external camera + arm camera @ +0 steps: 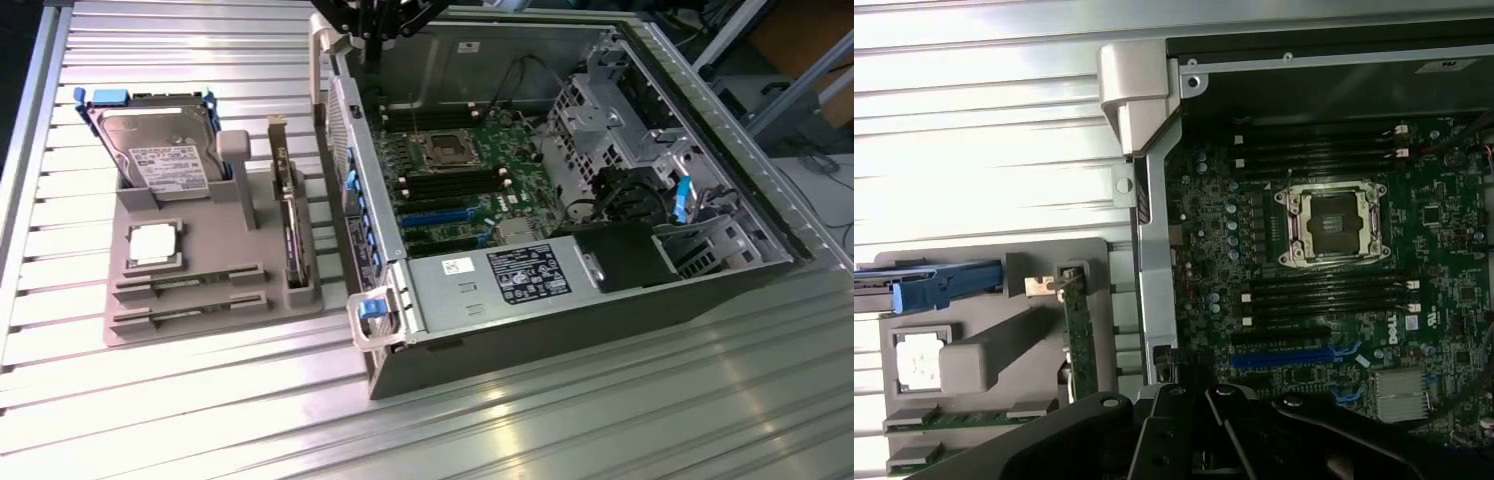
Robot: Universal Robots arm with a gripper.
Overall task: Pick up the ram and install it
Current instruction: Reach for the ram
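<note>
Two green ram sticks lie on edge in slots at the front of the grey holder tray (200, 335), one (190, 279) behind the other (187, 312). In the wrist view they are the stick (964, 417) and the stick (924, 456). My gripper (378, 35) hangs high over the back wall of the open computer case (561, 310), far from the tray. Its dark linkage (1206, 405) is drawn together, shut, with nothing in it. The motherboard (467, 175) has black memory slots (1324, 290) on both sides of the open processor socket (1337, 222).
The tray also holds a hard drive (160, 160) in a blue caddy, a square silver processor (154, 243) and an upright expansion card (287, 215). The case's raised side wall (350, 190) stands between tray and motherboard. Cables and drive cages fill the case at the exterior view's right.
</note>
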